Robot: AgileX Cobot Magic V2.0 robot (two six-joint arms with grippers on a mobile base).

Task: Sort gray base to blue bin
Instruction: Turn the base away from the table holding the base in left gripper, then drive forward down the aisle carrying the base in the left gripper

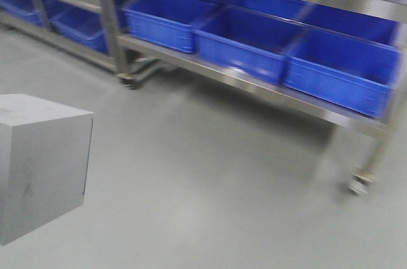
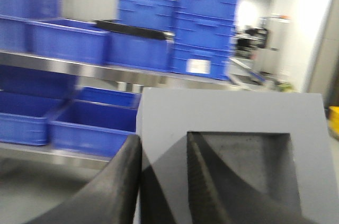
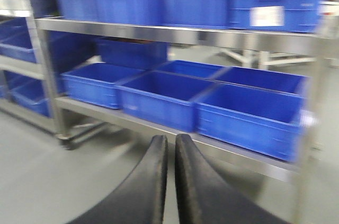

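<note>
Blue bin [image 1: 238,56] on the rack shelf, upper centre, well apart from the block; drop not yet done. Gray base [image 1: 41,164] lower left, off the floor, my left gripper [image 2: 164,144] pinching its wall. Right gripper [image 3: 169,147] pressed together, empty.

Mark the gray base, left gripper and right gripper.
gray base [image 1: 39,167], front-facing view, its near side face.
left gripper [image 2: 162,138], left wrist view, between fingertips pinching the base's wall.
right gripper [image 3: 170,139], right wrist view, between its closed fingertips.

My left gripper [image 2: 161,181] pinches one wall of the gray base [image 2: 233,110], one finger in its dark recess, the other outside. Blue crates [image 2: 69,41] line the steel shelves [image 2: 79,65] behind
</note>
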